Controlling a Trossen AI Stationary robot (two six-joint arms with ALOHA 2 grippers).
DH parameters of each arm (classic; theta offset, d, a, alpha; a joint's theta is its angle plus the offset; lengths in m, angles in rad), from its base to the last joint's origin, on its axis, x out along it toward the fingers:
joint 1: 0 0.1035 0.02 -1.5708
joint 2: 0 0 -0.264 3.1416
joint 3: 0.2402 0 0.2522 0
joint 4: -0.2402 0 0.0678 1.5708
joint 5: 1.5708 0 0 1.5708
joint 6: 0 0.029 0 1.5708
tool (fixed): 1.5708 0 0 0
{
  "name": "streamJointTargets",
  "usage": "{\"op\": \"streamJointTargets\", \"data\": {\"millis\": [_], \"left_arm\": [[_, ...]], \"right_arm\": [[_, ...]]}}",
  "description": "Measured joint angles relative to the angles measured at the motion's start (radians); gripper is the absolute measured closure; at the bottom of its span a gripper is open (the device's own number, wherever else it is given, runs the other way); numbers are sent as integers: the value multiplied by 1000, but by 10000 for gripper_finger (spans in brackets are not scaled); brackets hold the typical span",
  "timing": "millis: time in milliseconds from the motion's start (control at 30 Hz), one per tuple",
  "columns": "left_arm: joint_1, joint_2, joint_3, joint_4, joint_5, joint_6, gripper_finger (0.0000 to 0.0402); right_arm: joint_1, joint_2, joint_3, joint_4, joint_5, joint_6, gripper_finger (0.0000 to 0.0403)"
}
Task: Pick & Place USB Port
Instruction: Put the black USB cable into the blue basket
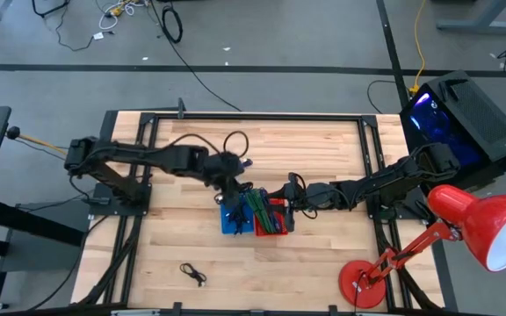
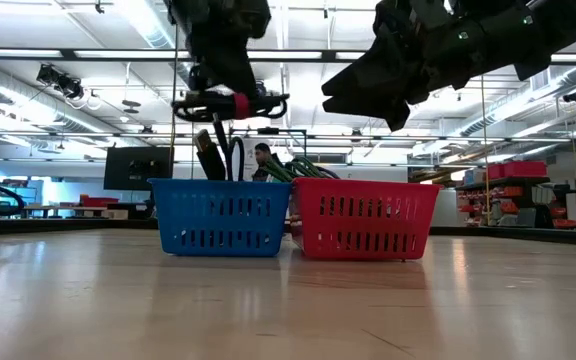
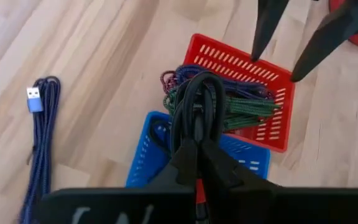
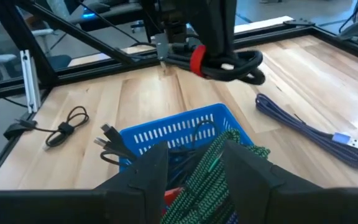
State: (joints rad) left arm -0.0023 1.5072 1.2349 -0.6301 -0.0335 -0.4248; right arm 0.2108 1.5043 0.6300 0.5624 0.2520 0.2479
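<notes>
Holding a looped black cable [image 3: 197,106] pinched in closed fingers, the left gripper [image 2: 230,102] hangs above the blue basket [image 2: 220,216], apparently to drop it in.

- Red basket [image 2: 364,219]: touching the blue one on its right, heaped with green braided cable [image 3: 241,107].
- Right gripper [image 2: 353,92]: above the red basket, fingers spread, empty, seemingly waiting.
- Blue USB cable [image 3: 37,134]: on the table [image 1: 323,254] beyond the baskets.
- Small black cable [image 1: 192,274]: near edge, plug type unclear.

Blue basket contents largely hidden.
</notes>
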Motion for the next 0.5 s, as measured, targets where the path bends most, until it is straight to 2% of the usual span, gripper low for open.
{"op": "streamJointTargets", "data": {"millis": [267, 500], "left_arm": [[-136, -2, 0, 83, -166, -127, 396], [-251, 0, 0, 157, -388, -154, 396]], "right_arm": [[0, 0, 1, -5, -8, -25, 247], [0, 0, 1, -28, -9, -26, 247]]}}
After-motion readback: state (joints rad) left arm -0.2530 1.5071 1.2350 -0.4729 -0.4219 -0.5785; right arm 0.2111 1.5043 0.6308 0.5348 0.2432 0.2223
